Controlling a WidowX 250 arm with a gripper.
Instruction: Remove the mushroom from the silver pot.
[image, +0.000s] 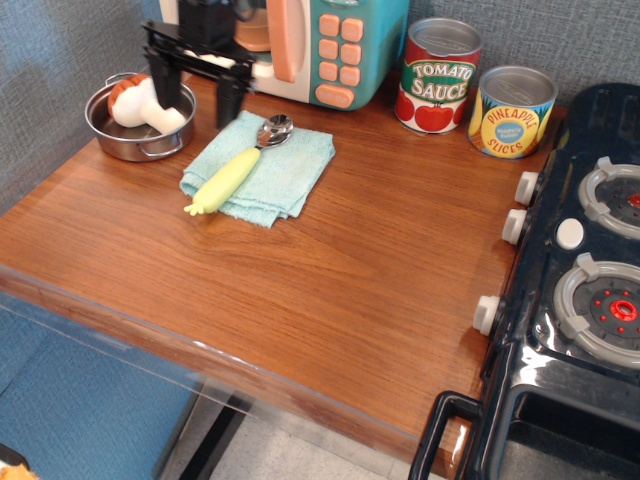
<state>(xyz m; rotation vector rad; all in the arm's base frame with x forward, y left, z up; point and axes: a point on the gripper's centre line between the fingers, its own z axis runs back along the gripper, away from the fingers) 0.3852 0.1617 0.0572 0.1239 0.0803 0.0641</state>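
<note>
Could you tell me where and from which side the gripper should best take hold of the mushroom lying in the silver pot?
Grip the thick white stem of the mushroom, coming from above. It lies on its side in the silver pot, whose rim blocks side access. The open gripper probably spans the stem more easily than the rounded cap.

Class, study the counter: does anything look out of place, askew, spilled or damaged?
Nothing is spilled or broken. One oddity: the mushroom lies on its side in the silver pot, its stem propped over the rim. The yellow-handled spoon lies diagonally on the rumpled teal cloth.
</note>
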